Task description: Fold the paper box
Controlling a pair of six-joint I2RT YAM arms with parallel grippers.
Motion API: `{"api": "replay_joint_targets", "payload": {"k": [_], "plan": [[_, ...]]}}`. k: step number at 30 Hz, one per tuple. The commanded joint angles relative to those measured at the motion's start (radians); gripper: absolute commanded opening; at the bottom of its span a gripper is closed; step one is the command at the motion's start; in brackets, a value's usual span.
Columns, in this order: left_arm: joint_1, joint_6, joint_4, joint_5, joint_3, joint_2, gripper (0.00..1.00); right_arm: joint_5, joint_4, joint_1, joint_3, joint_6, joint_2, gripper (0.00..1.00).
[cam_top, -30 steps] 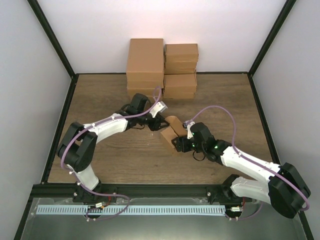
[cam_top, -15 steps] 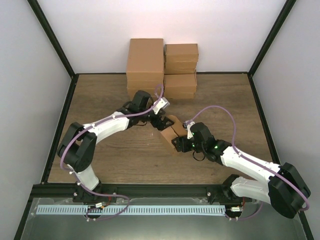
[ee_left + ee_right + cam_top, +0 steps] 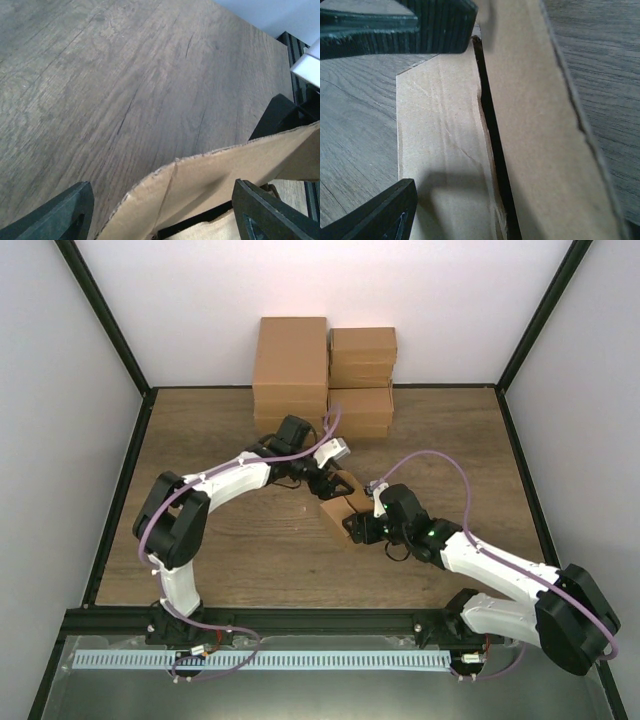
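White walls closed in a wood-grain desk (image 3: 220, 560), with brown cartons (image 3: 325, 375) stacked against the back edge. Near the middle of the desk, in front of that stack, the tan paper box (image 3: 340, 502) sat partly folded between the two arms. The right claw (image 3: 357, 527) stood at its near side, jaws spread across a cardboard panel. The left claw (image 3: 326, 483) stood at its far side with jaws wide, straddling a raised flap whose torn-looking edge ran between the dark fingers (image 3: 60, 215) without being pinched.

Soft even light; wrist views mostly sharp close-up.
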Motion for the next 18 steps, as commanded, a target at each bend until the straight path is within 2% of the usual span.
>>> {"api": "replay_joint_targets", "payload": {"k": [1,13,18], "plan": [[-0.002,0.036,-0.031,0.051,0.011,-0.004,0.74,-0.001,-0.016,-0.007,0.047,-0.011,0.005,0.74],[-0.013,-0.123,0.074,-0.153,-0.125,-0.140,0.45,0.008,-0.010,-0.009,0.046,-0.006,0.016,0.72],[-0.033,-0.165,0.071,-0.237,-0.154,-0.163,0.40,0.005,-0.008,-0.009,0.043,-0.004,0.018,0.71]]}}
